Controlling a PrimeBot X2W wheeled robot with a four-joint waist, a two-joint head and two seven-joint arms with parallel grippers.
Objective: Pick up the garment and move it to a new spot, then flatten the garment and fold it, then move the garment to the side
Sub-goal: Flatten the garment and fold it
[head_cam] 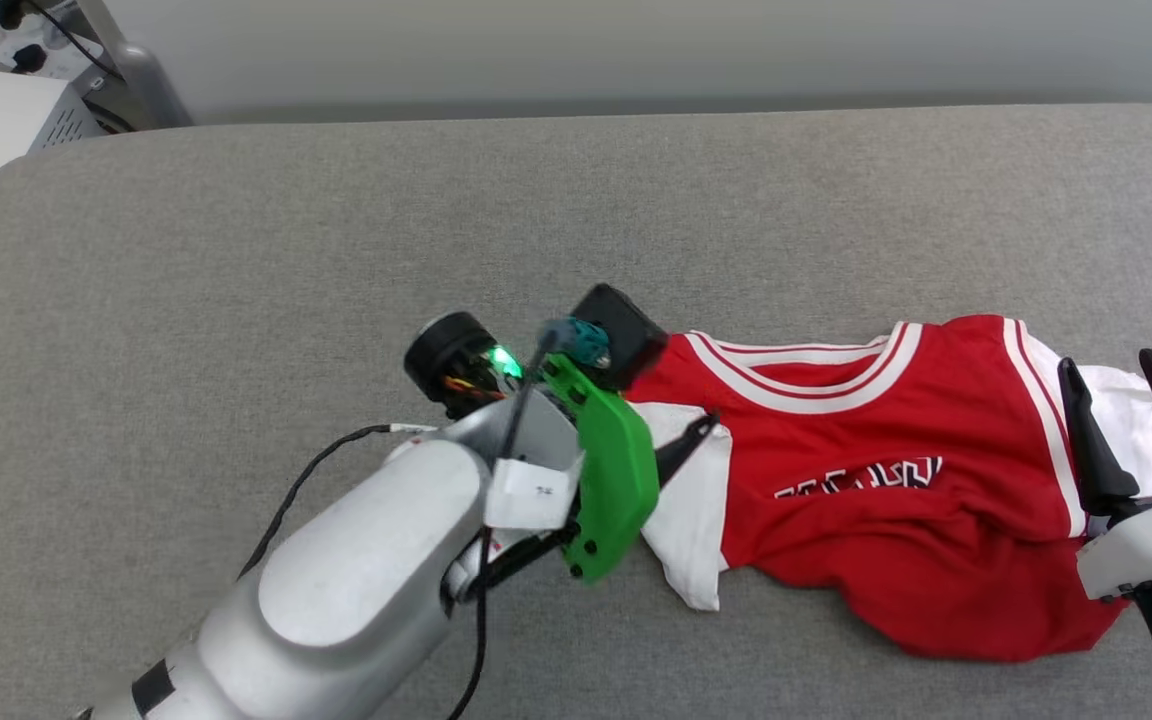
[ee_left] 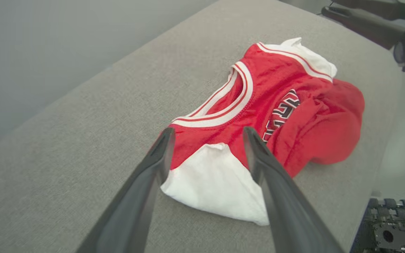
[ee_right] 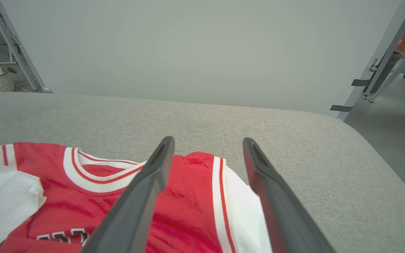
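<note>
- The garment (head_cam: 886, 480) lies rumpled on the grey fabric-covered counter (head_cam: 336, 250), right of centre in the head view. Its front faces up and its striped collar (head_cam: 806, 375) points toward the far edge.
- The lower red part is bunched into folds that cover some of the black lettering (ee_left: 281, 114).
- The left pincer (ee_left: 208, 131) is open. In its wrist view, its two dark fingers (ee_left: 276, 182) stand apart on either side of one white sleeve (ee_left: 216, 182), at the edge of the shirt.
- The left arm's silver forearm reaches in from the lower left, with a green cover (head_cam: 616, 480) at the wrist and a black cable (head_cam: 306, 490) trailing over the counter.
- The right pincer (head_cam: 1108, 362) is also open, its fingers spread over the other white sleeve (ee_right: 248, 203) and its red-striped shoulder seam.
- Neither pincer's fingertips touch the cloth.
</note>
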